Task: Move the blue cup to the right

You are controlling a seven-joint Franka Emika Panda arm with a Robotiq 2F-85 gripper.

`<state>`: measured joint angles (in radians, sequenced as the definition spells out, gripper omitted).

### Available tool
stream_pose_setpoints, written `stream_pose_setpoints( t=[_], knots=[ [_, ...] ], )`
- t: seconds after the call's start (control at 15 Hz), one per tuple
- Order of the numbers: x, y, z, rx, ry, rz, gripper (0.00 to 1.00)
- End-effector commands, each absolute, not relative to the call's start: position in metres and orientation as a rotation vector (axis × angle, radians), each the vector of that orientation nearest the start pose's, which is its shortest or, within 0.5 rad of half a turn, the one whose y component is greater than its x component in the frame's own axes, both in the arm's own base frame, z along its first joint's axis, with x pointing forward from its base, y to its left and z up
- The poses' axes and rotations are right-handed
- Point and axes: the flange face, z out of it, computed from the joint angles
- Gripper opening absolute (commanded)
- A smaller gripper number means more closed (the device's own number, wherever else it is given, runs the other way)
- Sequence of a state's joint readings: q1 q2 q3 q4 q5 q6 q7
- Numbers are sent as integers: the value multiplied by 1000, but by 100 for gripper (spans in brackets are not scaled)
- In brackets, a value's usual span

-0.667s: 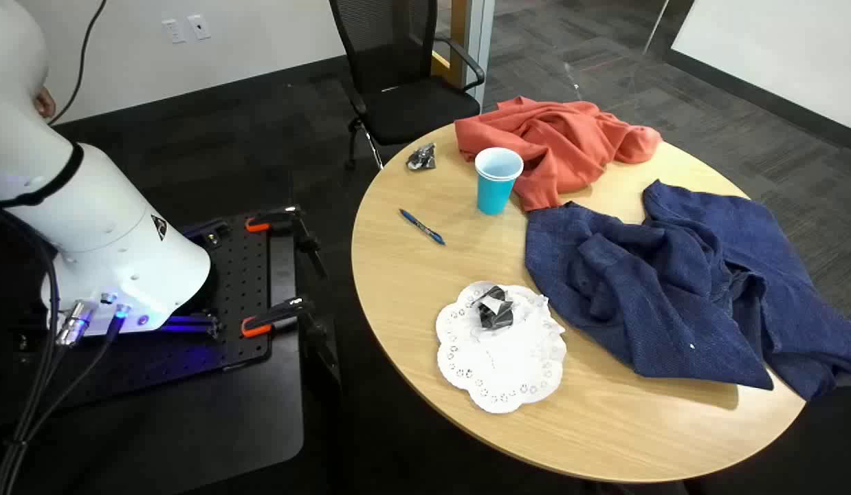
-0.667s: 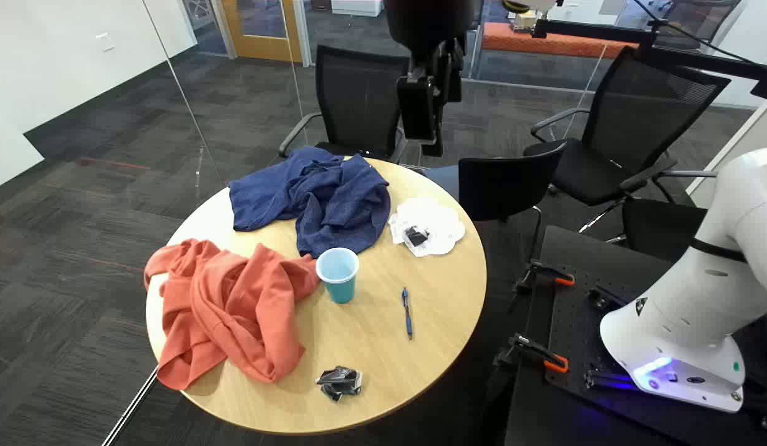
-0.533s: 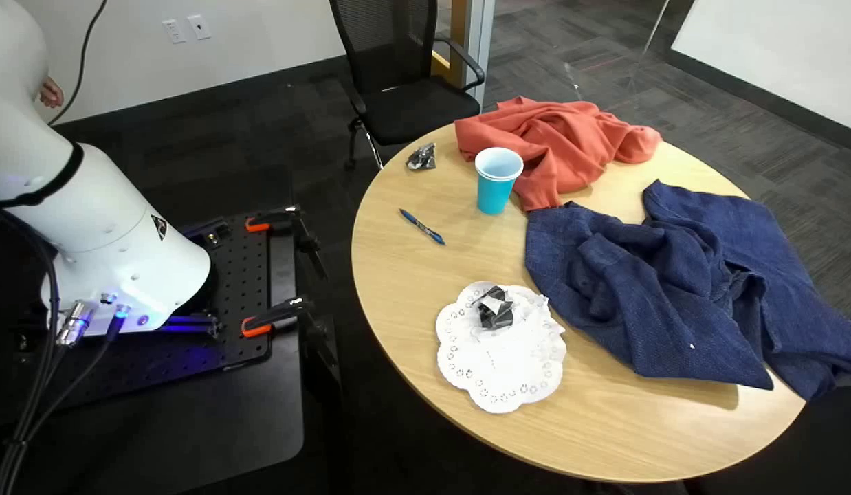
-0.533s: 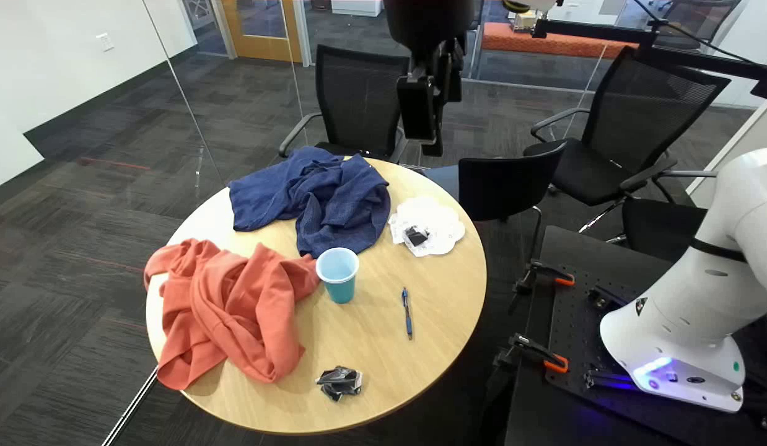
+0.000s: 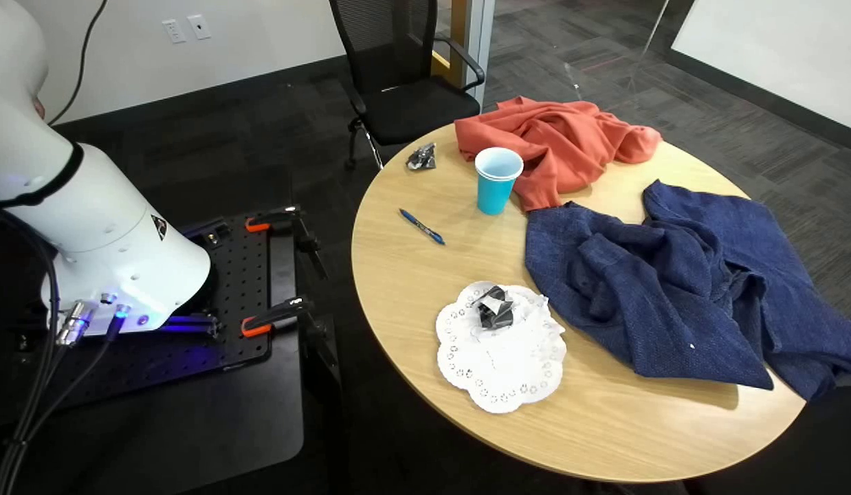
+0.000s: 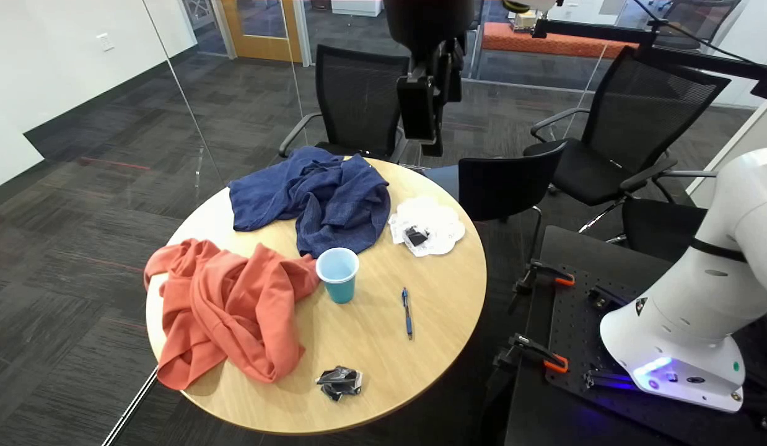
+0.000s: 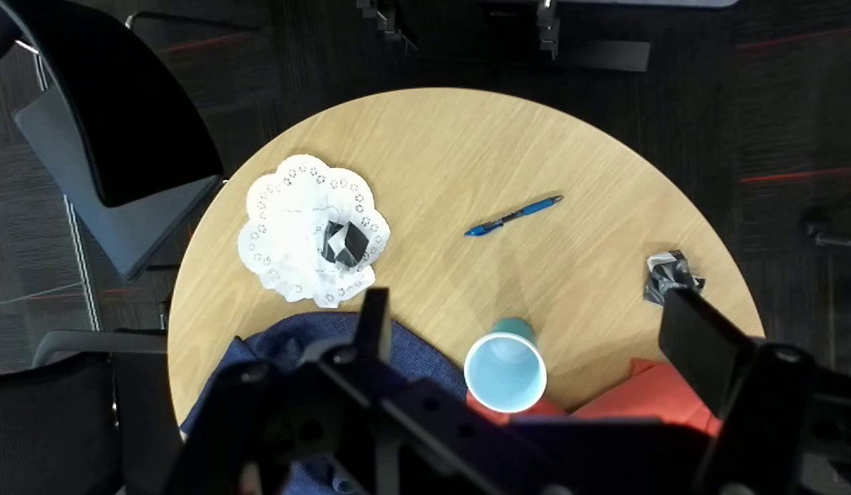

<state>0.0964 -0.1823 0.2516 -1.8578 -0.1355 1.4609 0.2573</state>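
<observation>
The blue cup (image 5: 495, 187) stands upright on the round wooden table, close beside the red cloth and the navy cloth. It shows in both exterior views, also here (image 6: 339, 280), with its open rim up. In the wrist view the cup (image 7: 506, 371) lies between my spread fingers in the picture, far below them. My gripper (image 7: 525, 302) is open with nothing between its fingers. In an exterior view the gripper (image 6: 428, 139) hangs high above the table, toward the far side from that camera. The gripper is out of view in the view that shows the arm's base at the left.
The table (image 5: 412, 295) also bears a red cloth (image 5: 570, 137), a navy cloth (image 5: 645, 275), a blue pen (image 5: 422, 227), a white doily (image 5: 501, 371) with a black wrapper (image 5: 495, 309) on it, and another crumpled wrapper (image 5: 422, 157). Chairs (image 6: 362, 93) stand around.
The arm, the gripper, the cup and the other things on the table have not visibly moved. A person's hand behind the arm showed more earlier and is now mostly hidden.
</observation>
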Motion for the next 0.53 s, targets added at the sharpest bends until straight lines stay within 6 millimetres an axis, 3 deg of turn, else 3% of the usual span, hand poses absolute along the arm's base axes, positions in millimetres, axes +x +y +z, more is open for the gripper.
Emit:
stream_pose_setpoints(
  t=[0.0, 0.27, 0.47],
  knots=[
    [455, 156, 577, -3369, -137, 253, 100],
    [476, 139, 570, -3344, -39, 170, 100],
    [497, 122, 553, -3329, 37, 122, 100]
  ],
)
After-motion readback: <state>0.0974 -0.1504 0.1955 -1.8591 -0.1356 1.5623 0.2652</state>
